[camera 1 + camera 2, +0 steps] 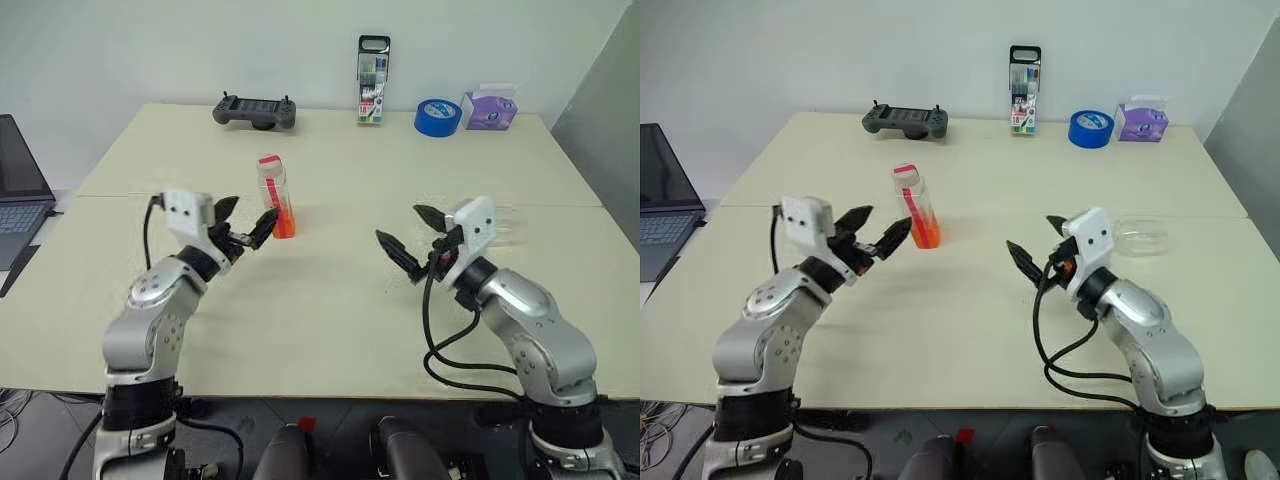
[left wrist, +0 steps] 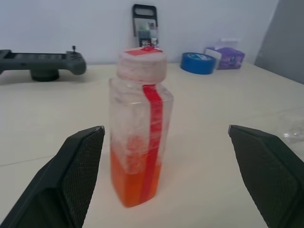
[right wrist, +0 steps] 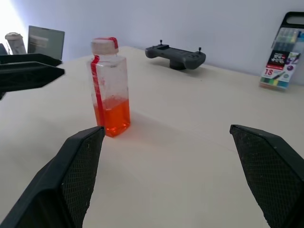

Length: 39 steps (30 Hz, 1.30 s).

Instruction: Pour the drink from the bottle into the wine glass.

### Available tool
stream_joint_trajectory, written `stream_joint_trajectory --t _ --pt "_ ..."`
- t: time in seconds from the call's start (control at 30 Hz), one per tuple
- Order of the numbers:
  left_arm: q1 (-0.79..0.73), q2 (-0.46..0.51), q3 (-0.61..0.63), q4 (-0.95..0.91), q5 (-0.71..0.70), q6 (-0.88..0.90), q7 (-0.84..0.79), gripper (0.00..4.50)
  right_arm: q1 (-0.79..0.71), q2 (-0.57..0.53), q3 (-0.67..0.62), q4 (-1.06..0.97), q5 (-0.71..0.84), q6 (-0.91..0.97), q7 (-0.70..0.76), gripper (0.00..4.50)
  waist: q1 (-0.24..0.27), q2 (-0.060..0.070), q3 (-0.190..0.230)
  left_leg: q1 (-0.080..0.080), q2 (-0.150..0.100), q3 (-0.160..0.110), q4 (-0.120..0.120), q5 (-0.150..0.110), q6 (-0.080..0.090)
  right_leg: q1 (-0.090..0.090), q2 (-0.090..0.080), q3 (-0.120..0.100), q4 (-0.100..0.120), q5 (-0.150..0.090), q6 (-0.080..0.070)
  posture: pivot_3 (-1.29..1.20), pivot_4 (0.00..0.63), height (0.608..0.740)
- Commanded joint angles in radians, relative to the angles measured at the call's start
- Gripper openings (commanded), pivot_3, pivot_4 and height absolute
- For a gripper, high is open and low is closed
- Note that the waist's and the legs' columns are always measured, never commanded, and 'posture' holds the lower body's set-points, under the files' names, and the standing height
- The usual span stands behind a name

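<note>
The bottle (image 1: 274, 190) stands upright on the cream table (image 1: 330, 320), left of centre, with its whitish cap on and a red strip down its side. The orange drink (image 2: 135, 180) fills roughly its lower third. My left gripper (image 1: 250, 218) is open and level just in front of the bottle, one finger to either side, touching nothing. Out to the right, my right gripper (image 1: 403, 232) is open too, pointing toward the bottle from a good hand's width away. The wine glass (image 1: 1138, 237) shows as a faint clear shape on the table behind my right hand, partly hidden.
Along the far edge sit a black game controller (image 1: 255, 110), a tall marker pack (image 1: 372, 80), a blue tape roll (image 1: 437, 116) and a purple tissue box (image 1: 490, 108). A laptop (image 1: 20, 190) lies off the table's left side.
</note>
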Motion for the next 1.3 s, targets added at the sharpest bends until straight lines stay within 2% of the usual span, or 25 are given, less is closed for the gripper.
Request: stream_joint_trajectory --t 0.03,0.23,0.57,0.73,1.03,1.3 --pt "-0.032 -0.006 -0.03 0.029 0.046 -0.025 0.016 4.46 -0.035 -0.011 -0.003 0.016 0.005 -0.019 0.022 4.5 0.0 0.0 0.0 0.0 0.0 -0.001 0.0 0.0 0.0 0.0 0.0 0.0 0.0 0.0 0.0 0.0 0.15 0.74" --pt "-0.093 -0.054 -0.053 0.13 0.146 -0.095 0.104 4.46 -0.064 -0.007 0.021 0.038 0.003 -0.027 0.044 4.5 0.001 0.0 0.0 0.0 0.0 -0.003 0.0 0.0 0.0 0.0 -0.001 -0.001 0.001 0.001 -0.001 0.0 0.15 0.74" --pt "-0.139 -0.103 -0.044 0.211 0.212 -0.205 0.155 4.46 -0.082 -0.006 0.045 0.046 0.021 -0.011 0.091 4.5 0.001 0.0 0.0 -0.001 -0.001 -0.005 0.0 0.0 0.0 0.0 -0.005 -0.002 0.001 0.001 -0.002 0.0 0.15 0.74" --pt "-0.231 -0.12 -0.053 0.386 0.245 -0.303 0.153 4.46 -0.102 0.001 0.061 0.076 0.019 -0.018 0.12 4.5 0.001 0.0 0.0 -0.001 -0.001 -0.004 0.001 0.0 0.0 0.0 -0.005 -0.003 0.001 0.001 -0.002 0.0 0.15 0.74" --pt "-0.329 -0.168 -0.055 0.565 0.258 -0.417 0.145 4.46 -0.1 0.026 0.067 0.079 0.017 -0.016 0.114 4.5 0.001 0.0 0.0 -0.002 -0.003 -0.005 0.001 0.0 0.0 0.0 -0.005 -0.003 0.001 0.003 -0.004 0.0 0.15 0.74" --pt "-0.356 -0.192 -0.053 0.589 0.265 -0.49 0.152 4.46 -0.075 0.025 0.076 0.056 0.007 -0.009 0.102 4.5 0.001 0.0 0.0 -0.002 -0.002 -0.006 0.002 0.0 0.0 0.0 -0.005 -0.004 0.002 0.003 -0.004 0.0 0.15 0.74"
